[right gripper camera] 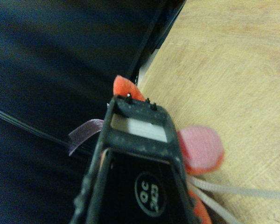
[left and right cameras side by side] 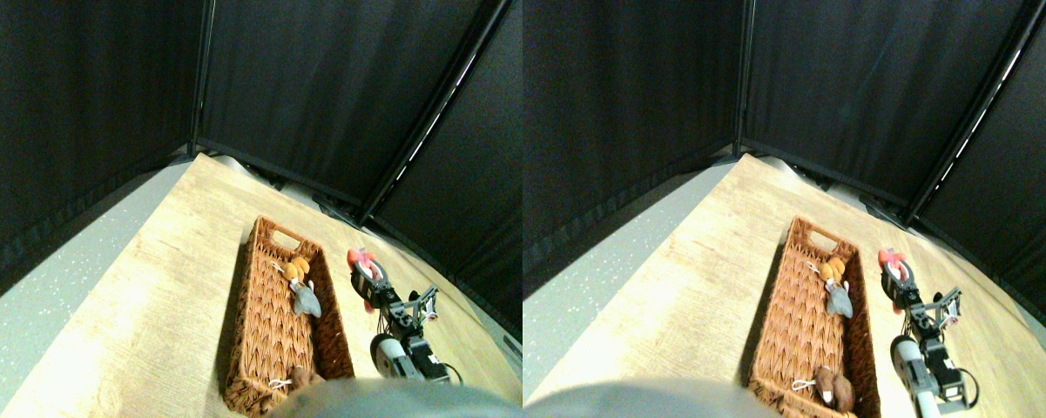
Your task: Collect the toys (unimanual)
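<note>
Beside the basket [left and right cameras side by side: 283, 322], gripper [left and right cameras side by side: 367, 277] clasps red-pink toy [left and right cameras side by side: 359, 258].

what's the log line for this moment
right gripper: at red toy, beside basket | basket: orange toy, grey toy

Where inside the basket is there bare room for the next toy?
The basket is bare in its middle and along its left wall. The orange toy and grey toy crowd the far right; a brown toy fills the near corner.

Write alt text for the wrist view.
The right gripper's dark jaw frame fills the lower middle, with a red-and-pink plush toy showing past its edges. Wooden board on one side, black curtain on the other.
</note>
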`<state>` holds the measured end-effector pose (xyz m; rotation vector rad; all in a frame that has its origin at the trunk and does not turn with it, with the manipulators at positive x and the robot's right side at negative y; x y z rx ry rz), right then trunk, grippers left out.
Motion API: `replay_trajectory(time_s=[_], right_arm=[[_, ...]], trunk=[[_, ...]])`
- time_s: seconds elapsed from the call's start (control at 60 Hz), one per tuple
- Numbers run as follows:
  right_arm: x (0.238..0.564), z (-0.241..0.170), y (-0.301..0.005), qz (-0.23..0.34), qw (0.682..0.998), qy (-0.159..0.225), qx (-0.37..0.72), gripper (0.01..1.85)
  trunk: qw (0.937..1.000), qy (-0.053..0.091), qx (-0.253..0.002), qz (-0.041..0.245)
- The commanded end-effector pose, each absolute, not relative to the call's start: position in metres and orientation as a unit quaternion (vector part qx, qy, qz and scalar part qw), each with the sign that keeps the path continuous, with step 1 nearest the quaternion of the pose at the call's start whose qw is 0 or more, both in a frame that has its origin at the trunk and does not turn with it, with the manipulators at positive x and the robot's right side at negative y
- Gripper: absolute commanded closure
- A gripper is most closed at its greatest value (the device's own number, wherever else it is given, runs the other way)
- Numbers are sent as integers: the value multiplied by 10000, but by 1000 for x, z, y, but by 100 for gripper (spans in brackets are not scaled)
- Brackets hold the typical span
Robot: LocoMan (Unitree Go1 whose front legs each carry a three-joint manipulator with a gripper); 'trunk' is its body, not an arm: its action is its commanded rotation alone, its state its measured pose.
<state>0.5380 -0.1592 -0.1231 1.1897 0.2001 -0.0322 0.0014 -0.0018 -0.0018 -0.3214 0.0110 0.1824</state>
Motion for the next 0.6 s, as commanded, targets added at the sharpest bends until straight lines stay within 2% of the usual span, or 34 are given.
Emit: replay_trajectory(time_s=[0.017,0.167,0.467,0.6], right_arm=[[537,-116,-148,14,8268,846,5561,180],[537,-118,-130,377,8295,1017,5479,180],[531,-121,-104,482,8176,1241,5601,180],[531,-122,-97,703,8098,1418,5650,180]], trunk=[[9781,-26,-1763,1104],[9746,-70,-1870,1228],[9704,-100,-2008,1336],[9700,-101,-2029,1335]])
